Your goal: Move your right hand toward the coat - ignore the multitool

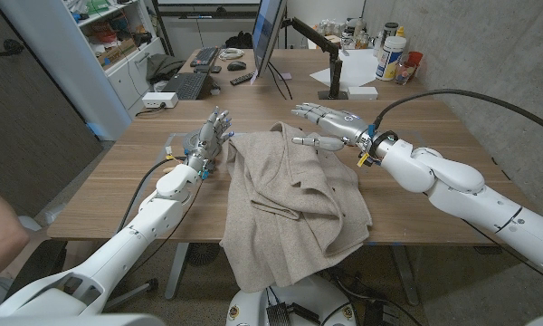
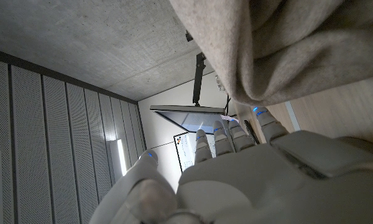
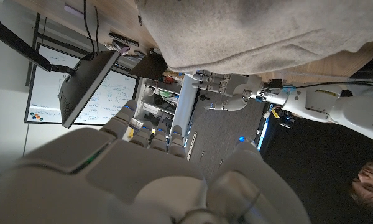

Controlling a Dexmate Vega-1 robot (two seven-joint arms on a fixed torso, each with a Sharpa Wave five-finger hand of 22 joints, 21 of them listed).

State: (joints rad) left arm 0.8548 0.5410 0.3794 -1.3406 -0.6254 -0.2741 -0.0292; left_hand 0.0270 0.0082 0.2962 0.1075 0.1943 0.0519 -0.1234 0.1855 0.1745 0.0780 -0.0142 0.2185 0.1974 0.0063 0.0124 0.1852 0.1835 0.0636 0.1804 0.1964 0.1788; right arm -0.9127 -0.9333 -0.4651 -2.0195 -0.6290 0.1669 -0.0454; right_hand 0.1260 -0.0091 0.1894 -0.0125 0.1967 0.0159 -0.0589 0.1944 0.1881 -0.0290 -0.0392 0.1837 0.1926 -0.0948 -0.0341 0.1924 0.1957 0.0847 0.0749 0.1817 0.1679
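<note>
A beige coat lies crumpled across the middle of the wooden table, its lower part hanging over the near edge. My right hand hovers just past the coat's far right corner, fingers spread and holding nothing, thumb close to the cloth. My left hand stands by the coat's far left edge, fingers up and apart, empty. The coat hangs close in the left wrist view beyond my left hand. In the right wrist view the coat lies beyond my right hand, with the left hand across from it.
A monitor on an arm stands behind the coat, with keyboards, a remote and a white box at the far left. Bottles and boxes sit at the far right. A person shows at a picture's edge.
</note>
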